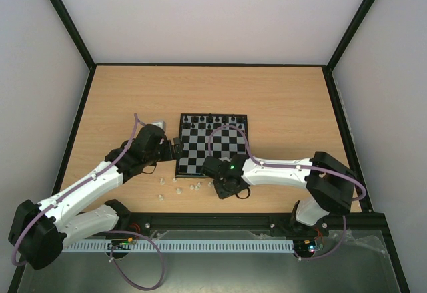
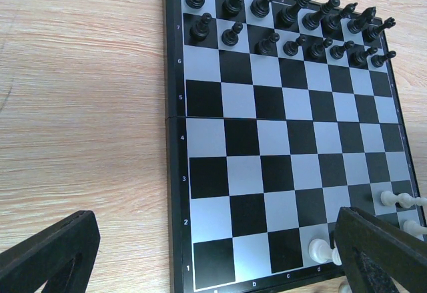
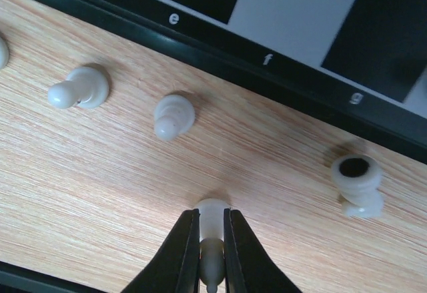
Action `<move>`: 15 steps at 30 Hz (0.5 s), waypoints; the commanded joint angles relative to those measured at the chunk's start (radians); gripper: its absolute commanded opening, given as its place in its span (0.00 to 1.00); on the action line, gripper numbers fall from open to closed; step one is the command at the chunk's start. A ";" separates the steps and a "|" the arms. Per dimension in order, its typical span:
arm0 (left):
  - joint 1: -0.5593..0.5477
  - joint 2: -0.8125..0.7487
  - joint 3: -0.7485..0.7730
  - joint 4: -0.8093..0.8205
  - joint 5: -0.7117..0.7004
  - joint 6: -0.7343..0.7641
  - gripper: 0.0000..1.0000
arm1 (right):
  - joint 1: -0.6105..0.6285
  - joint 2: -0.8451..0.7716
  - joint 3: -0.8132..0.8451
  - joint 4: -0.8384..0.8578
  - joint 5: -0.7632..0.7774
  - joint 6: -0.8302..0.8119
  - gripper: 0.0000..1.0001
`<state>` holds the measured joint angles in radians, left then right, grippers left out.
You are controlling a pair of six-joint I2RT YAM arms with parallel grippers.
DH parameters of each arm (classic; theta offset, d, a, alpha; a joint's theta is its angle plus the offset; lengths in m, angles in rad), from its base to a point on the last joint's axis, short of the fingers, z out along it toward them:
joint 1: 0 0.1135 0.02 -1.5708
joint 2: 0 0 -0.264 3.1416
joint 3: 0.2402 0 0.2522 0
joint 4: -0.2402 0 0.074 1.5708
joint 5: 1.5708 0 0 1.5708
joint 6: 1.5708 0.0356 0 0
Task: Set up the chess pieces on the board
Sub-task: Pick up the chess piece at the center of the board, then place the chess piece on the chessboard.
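Over the bench (image 1: 293, 106), top view: board (image 1: 213, 143) mid-bench, black pieces (image 1: 215, 117) lined on far rows, loose white pieces (image 1: 179, 189) just beside near edge. At left wrist: both black rows full, only few white pieces (image 2: 321, 248) placed at near right corner; left tool (image 2: 213, 253) wide open, empty. At right wrist: right tool (image 3: 212, 226) closed on white bishop (image 3: 212, 211) off the board, others near; about half done, seemingly

I am holding my pincer (image 2: 217, 229) spread wide beside the board's (image 2: 240, 139) left edge; black pieces (image 2: 287, 16) are lining its far rows.
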<state>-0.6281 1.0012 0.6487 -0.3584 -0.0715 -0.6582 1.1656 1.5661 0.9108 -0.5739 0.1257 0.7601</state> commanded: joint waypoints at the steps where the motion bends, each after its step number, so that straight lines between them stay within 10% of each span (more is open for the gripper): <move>1: -0.001 0.001 -0.010 -0.003 -0.005 0.001 1.00 | 0.004 -0.051 0.003 -0.110 0.065 0.025 0.07; 15: -0.001 0.002 -0.013 -0.002 -0.008 -0.001 0.99 | -0.171 0.004 0.157 -0.107 0.127 -0.121 0.07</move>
<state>-0.6281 1.0065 0.6487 -0.3580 -0.0711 -0.6582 1.0164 1.5280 1.0100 -0.6338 0.2306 0.7006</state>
